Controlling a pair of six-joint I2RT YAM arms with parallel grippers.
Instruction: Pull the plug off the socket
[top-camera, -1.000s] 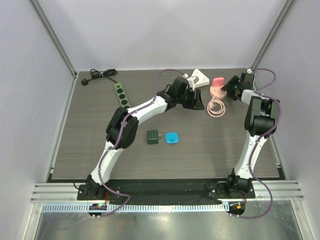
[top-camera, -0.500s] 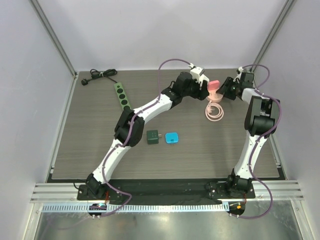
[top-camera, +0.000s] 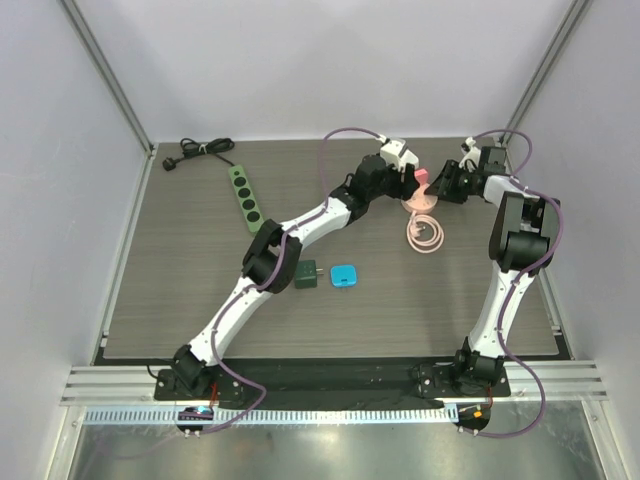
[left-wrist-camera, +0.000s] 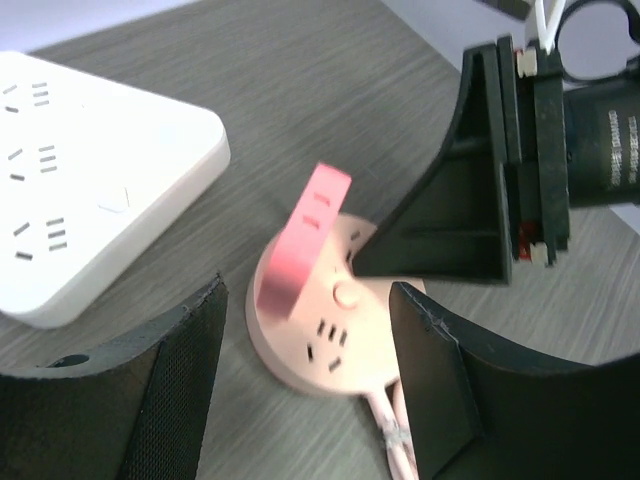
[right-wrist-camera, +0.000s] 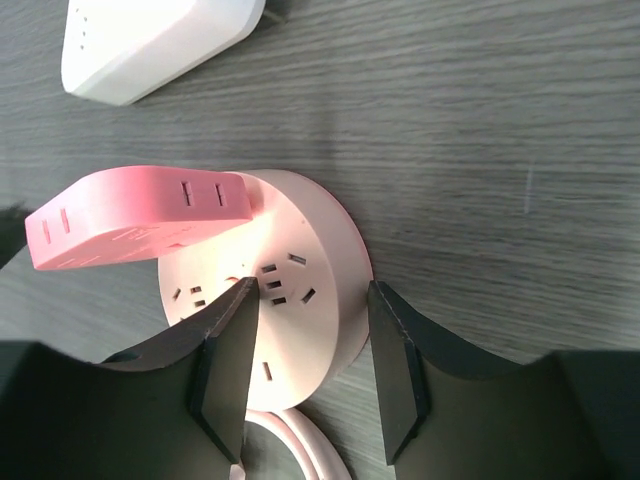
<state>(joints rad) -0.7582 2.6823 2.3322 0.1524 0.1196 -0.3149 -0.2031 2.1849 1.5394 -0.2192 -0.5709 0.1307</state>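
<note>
The left gripper (left-wrist-camera: 305, 335) has its two fingers (left-wrist-camera: 180, 370) well apart, straddling the round pink socket (left-wrist-camera: 345, 300) without closing on it; it holds nothing. The pink plug (left-wrist-camera: 300, 245) stands on the socket's top face toward 10 o'clock in the left wrist view, tilted over; whether its pins are seated in the slots is hidden from both wrist cameras.

The right gripper (right-wrist-camera: 310, 300) is closed on the socket's (right-wrist-camera: 315, 240) rim and holds the socket; its fingers grip the edge, one on the face and one at the outer side, with the plug (right-wrist-camera: 140, 215) at 10 o'clock of them; seen from the left wrist, one black finger lies over the socket from 2 o'clock, its tip just beside the plug.

From above, both grippers meet at the socket, at 1 o'clock on the table (top-camera: 200, 300); one coiled pink cable (top-camera: 425, 232) trails from it toward 6 o'clock.

One white power strip (left-wrist-camera: 90, 180) lies just beside the socket; one green power strip (top-camera: 244, 196) lies at 10 o'clock with one black cord (top-camera: 200, 148) beyond it; one dark green adapter (top-camera: 305, 274) and one blue adapter (top-camera: 344, 275) sit side by side near the centre.
</note>
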